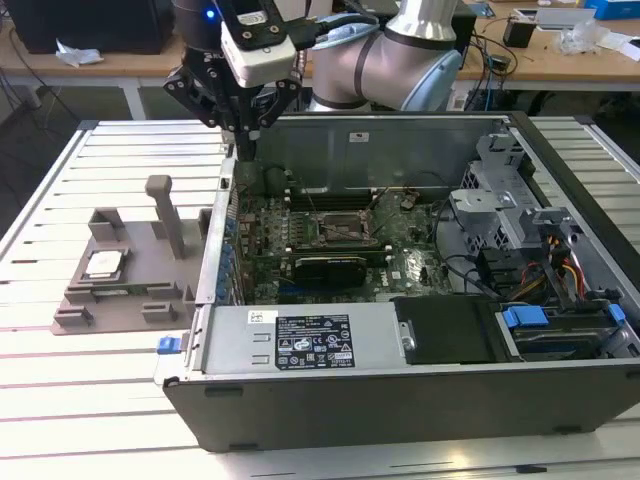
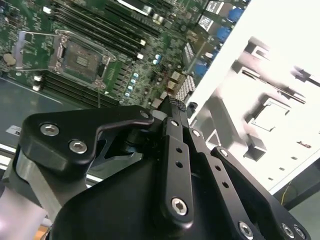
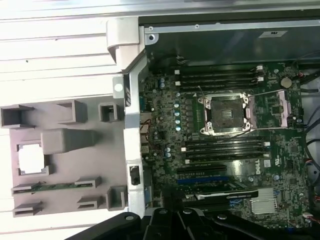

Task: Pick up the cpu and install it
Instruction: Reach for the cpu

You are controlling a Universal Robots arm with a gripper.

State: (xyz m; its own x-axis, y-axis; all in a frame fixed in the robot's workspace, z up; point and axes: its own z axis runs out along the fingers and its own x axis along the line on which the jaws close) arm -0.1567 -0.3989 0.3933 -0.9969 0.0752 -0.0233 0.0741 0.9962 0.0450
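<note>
cpu: silver-topped chip [image 1: 103, 265] lying flat in its pocket on the grey fixture tray [image 1: 70, 298], on the exterior view's left, outside the case. Same spot in the first wrist view [image 3: 31, 159]. Nothing touching it.
gripper: [image 1: 243, 143] hangs above the case's left wall [image 1: 212, 262], between tray and motherboard, well clear of the cpu. Fingers look drawn together at the tips, nothing between them as far as I can see.
socket: [image 1: 345, 230] mid-board; first wrist view shows the retention frame swung open and the seat bare [image 3: 225, 111]. No chip in it.
graphics card: [image 1: 330, 268] seated just in front of the socket, not in play.
done: nothing visible of the task itself, apart from the socket already standing open.
left: my read is the whole job, both the pick from the tray and the placement into the socket. Progress near zero.
</note>
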